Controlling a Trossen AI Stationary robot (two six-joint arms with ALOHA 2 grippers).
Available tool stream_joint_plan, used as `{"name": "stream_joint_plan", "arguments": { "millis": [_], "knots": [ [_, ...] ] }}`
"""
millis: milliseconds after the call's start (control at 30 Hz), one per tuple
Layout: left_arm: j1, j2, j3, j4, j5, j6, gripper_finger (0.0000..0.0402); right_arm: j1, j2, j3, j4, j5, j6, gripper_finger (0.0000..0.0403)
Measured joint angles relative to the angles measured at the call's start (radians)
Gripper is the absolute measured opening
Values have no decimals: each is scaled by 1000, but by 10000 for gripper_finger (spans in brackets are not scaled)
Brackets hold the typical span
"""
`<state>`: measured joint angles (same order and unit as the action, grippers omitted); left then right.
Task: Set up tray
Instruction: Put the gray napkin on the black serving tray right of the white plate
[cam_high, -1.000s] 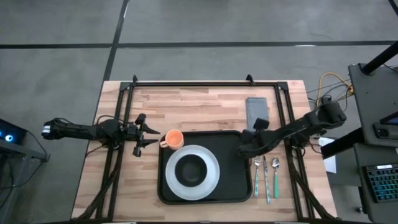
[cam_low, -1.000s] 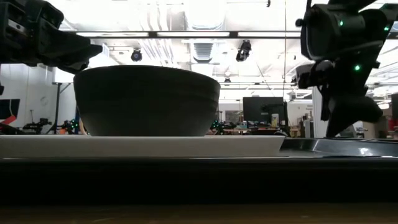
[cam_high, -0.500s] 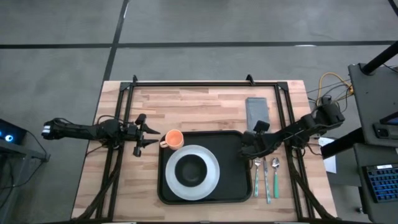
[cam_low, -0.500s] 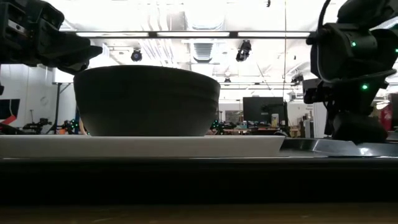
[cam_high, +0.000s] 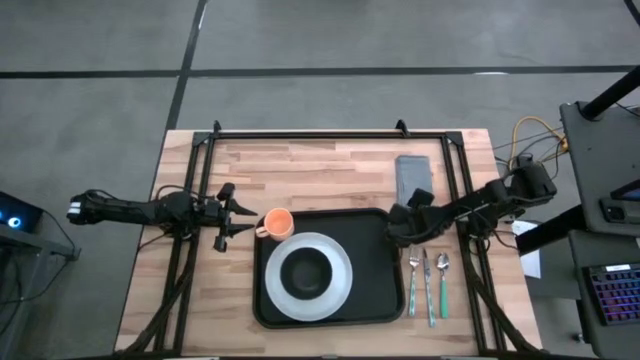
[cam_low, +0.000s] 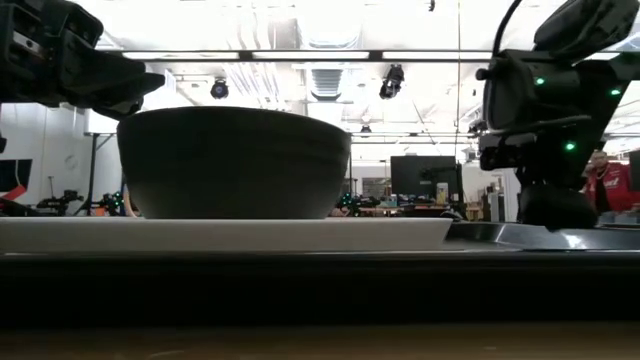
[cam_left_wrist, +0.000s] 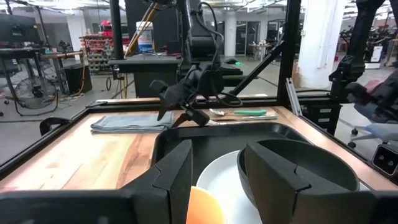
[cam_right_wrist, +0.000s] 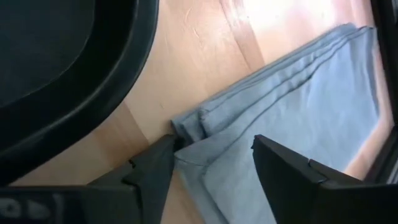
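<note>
The black tray (cam_high: 375, 290) lies in the middle of the table and holds a white plate (cam_high: 340, 290) with a dark bowl (cam_high: 306, 272). An orange cup (cam_high: 279, 223) stands at the tray's far left corner. A grey folded napkin (cam_high: 411, 176) lies flat on the table beyond the tray's far right corner. My right gripper (cam_high: 400, 216) is open at the napkin's near end, and its fingers stand on either side of the napkin's near corner (cam_right_wrist: 186, 134). My left gripper (cam_high: 243, 217) is open just left of the cup, which shows between its fingers (cam_left_wrist: 205, 208). My right gripper comes at the napkin slanting down from the table's right side. One fingertip (cam_right_wrist: 158, 158) is at the folded corner and the other (cam_right_wrist: 280, 168) is over the cloth. I cannot tell whether they touch it.
A fork, a knife and a spoon (cam_high: 428, 282) with teal handles lie side by side on the table right of the tray. A dark metal frame (cam_high: 330, 134) runs along the table's far edge and sides. A person in red (cam_low: 605, 185) stands in the room behind.
My right gripper has come down at the napkin's near end. The left arm, the cup, the tray and the cutlery have stayed where they were.
</note>
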<state>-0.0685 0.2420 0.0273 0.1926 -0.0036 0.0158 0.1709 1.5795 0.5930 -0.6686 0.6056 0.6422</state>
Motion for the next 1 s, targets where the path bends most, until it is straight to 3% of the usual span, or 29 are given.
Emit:
{"name": "stream_joint_plan", "arguments": {
  "millis": [100,233,300,467,1000],
  "knots": [
    [0,0,0,0,0,0,130,-27,-1,0,16,-27,9,164],
    [0,0,0,0,0,-1,130,-51,-3,0,30,-75,3,49],
    [0,0,0,0,1,-10,130,-55,-3,0,29,-77,-6,23],
    [0,0,0,1,1,-11,130,-48,-39,15,11,-97,-6,11],
    [0,6,-1,-2,1,-12,130,-27,-361,-4,-7,-129,-4,8]
  ]
}}
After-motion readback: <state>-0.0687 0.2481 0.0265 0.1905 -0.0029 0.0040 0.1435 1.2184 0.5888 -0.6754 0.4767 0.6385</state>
